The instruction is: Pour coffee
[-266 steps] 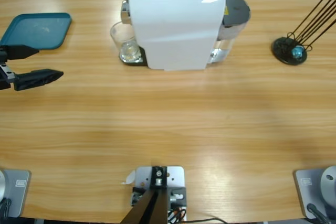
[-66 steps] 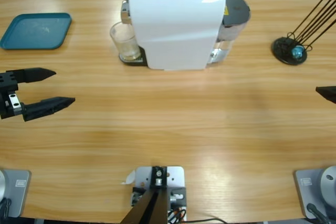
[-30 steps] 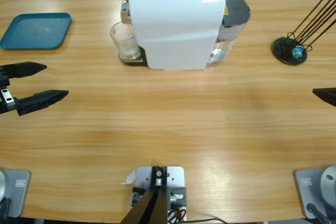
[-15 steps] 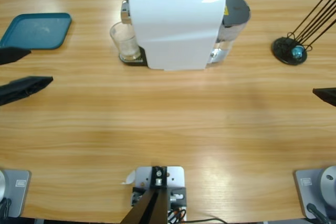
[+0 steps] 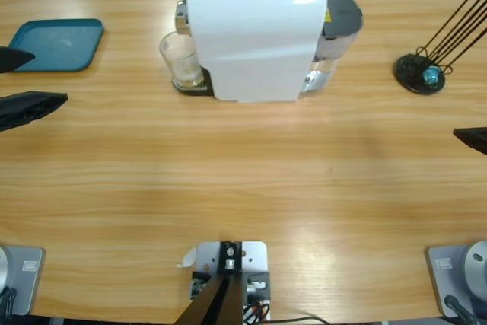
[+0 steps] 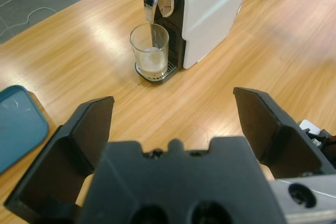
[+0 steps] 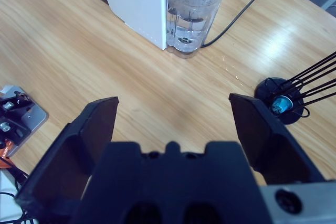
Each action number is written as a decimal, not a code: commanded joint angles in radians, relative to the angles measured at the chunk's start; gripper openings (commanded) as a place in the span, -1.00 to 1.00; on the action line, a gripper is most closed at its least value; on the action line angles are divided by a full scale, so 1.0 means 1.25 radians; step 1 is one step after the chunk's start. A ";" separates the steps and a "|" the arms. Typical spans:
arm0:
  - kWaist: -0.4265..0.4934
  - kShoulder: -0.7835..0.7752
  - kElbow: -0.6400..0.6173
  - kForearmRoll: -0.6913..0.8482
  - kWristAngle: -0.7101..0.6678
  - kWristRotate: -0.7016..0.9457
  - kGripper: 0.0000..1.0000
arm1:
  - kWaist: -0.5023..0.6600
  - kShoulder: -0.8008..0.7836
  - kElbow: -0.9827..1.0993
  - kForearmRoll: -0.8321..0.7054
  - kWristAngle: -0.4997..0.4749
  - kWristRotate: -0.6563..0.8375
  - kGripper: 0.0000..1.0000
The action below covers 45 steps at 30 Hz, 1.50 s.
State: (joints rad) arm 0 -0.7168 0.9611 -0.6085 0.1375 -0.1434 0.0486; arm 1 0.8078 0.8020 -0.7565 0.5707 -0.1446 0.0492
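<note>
Left wrist: coffee (image 6: 151,56) well beyond open, empty fingers (image 6: 260,124).

Bright, even light from overhead; soft glare streaks the counter (image 5: 251,180) ahead of the fingers (image 6: 262,124), which show slightly soft up close.

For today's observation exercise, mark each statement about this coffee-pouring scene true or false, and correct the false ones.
1. The glass stands under the spout of the coffee machine. True.
2. The left gripper grips the glass. False: it is open, well apart from the glass.
3. The teal tray lies right of the machine in the high view. False: it lies left.
4. The right gripper is open and holds nothing. True.
5. The glass is full to the brim. False: only a shallow layer.
</note>
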 commanded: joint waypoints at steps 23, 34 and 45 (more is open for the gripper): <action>0.220 0.305 -0.080 -0.100 -0.332 0.324 1.00 | 0.007 0.100 -0.005 0.011 -0.001 -0.021 1.00; 0.232 0.501 -0.179 -0.100 -0.384 0.410 1.00 | 0.007 0.098 -0.005 0.011 -0.001 -0.021 1.00; 0.246 0.588 -0.220 -0.141 -0.402 0.447 1.00 | 0.007 0.098 -0.005 0.011 -0.001 -0.022 1.00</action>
State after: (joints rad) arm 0 -0.4197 1.5893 -0.8593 0.0002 -0.6500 0.5640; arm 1 0.8078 0.9069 -0.7569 0.5735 -0.1457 0.0394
